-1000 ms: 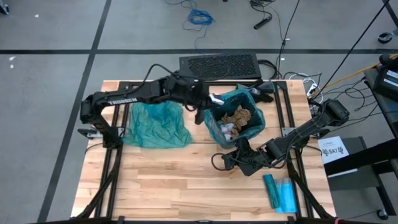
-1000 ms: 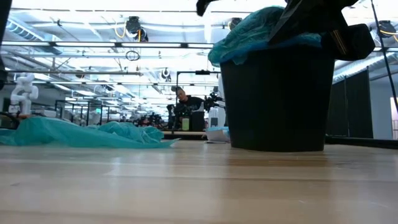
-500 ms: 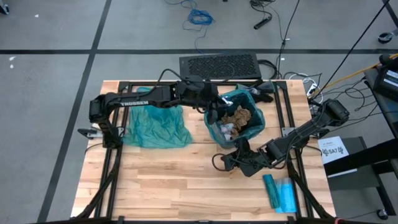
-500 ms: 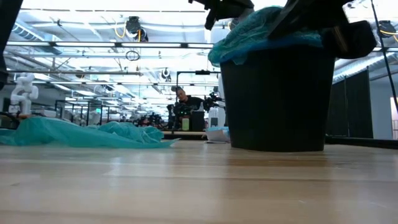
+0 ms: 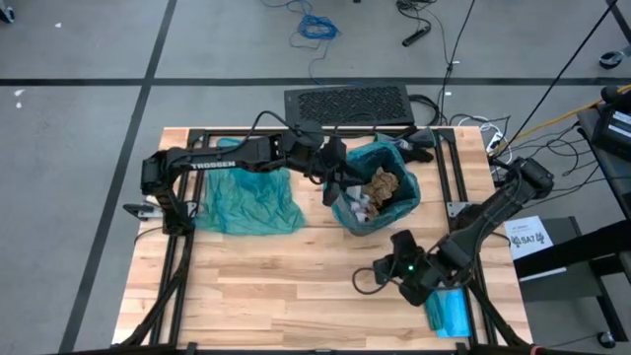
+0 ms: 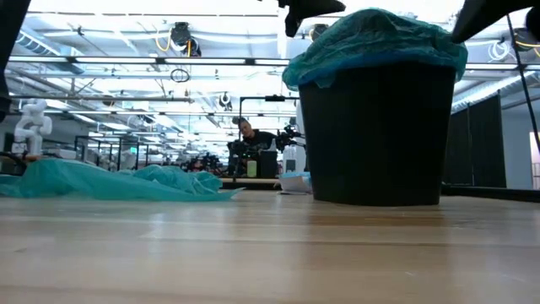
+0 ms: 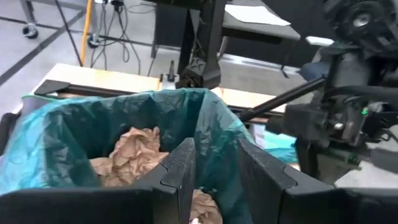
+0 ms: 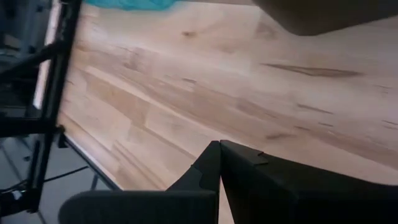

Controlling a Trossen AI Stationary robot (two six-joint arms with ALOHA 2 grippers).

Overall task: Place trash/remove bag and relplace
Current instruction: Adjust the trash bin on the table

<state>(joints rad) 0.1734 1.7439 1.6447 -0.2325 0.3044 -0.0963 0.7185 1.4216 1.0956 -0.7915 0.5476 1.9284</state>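
A black bin (image 6: 375, 135) lined with a teal bag (image 5: 399, 163) stands at the table's far middle. The trash, brown and white paper wads (image 5: 380, 187), lies inside it, brown wads (image 7: 134, 149) uppermost. My left gripper (image 5: 338, 189) hangs open over the bin's left rim, and its fingers (image 7: 180, 168) stand on either side of the bag's wall (image 7: 214, 134). My right gripper (image 5: 380, 269) is shut over bare wood between the bin and the table's near edge; in its own wrist view its fingertips (image 8: 219, 163) meet. My left gripper is open at the left rim of the bag, coming in nearly level from the table's left. Whether its fingers touch the bag, I cannot tell. My right gripper touches nothing.
A second teal bag (image 5: 246, 197) lies spread flat on the table's left part. A flat blue-teal packet (image 5: 454, 314) lies near the front right, partly under the right arm. A black mesh box (image 5: 347, 102) sits past the far edge. A person (image 6: 246, 135) shows far behind.
My left gripper has gone toward the table's right, from beside the bin to over its left rim. My right gripper has drawn away from the bin's near side toward the table's near edge and has turned, staying shut; it no longer covers the bin's top in the low view.
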